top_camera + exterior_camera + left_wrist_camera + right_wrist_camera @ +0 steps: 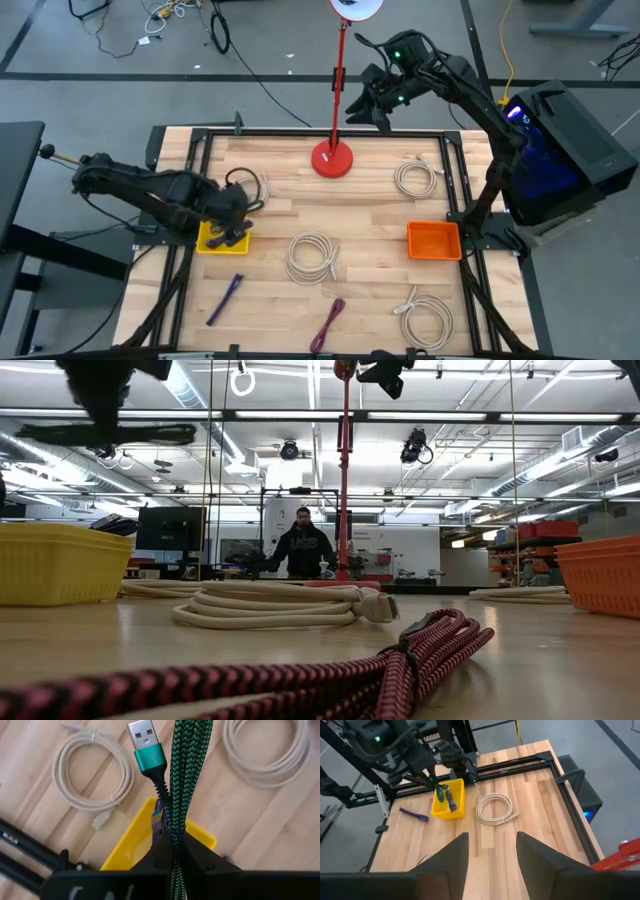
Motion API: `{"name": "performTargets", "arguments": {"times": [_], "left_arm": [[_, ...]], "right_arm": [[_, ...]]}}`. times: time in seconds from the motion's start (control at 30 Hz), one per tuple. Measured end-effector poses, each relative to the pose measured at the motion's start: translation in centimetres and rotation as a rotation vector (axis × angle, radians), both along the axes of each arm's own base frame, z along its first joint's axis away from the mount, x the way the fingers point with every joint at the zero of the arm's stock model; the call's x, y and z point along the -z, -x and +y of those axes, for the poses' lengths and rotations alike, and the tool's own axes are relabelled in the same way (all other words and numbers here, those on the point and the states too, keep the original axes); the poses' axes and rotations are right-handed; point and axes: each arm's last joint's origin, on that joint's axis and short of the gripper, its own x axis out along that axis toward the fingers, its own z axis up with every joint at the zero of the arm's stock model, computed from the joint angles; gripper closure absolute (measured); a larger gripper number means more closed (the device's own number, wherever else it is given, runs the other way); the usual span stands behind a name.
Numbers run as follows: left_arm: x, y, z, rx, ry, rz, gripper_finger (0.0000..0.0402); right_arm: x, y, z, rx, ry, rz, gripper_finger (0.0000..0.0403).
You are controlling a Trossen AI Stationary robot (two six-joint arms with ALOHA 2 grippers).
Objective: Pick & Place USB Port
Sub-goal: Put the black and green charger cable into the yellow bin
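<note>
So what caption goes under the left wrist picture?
Left gripper holds a green cable above the yellow bin.

No legible text, label, brand, number or sign can be made out in any of the four views. Pale markings are seen on the dark sweatshirt of the person (303, 549) standing beyond the far edge of the table, but they cannot be read.

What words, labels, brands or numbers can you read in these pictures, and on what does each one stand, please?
None can be read.
Pale marks on the left claw's dark housing: cut off, unreadable.
Light print on the person's dark top: too small to read.
The green braided cable bears no text.
</note>
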Motion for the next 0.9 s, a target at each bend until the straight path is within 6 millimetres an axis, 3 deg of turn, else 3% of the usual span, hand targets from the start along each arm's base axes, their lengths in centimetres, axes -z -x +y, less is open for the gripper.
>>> {"name": "performTargets", "arguments": {"times": [0.57,0.9], "left_arm": [[7.9,2.0,-1.7,0.043,0.031,0.195,0.0385],[10.0,2.2,-1.5,-0.007,-0.025,0.135,0.0385]], "right_arm": [[0.0,0.0,-0.1,0.003,0.004,-0.004,0.0239],[-0.1,0.0,-0.1,0.014,-0.011,-0.006,0.0239]]}}
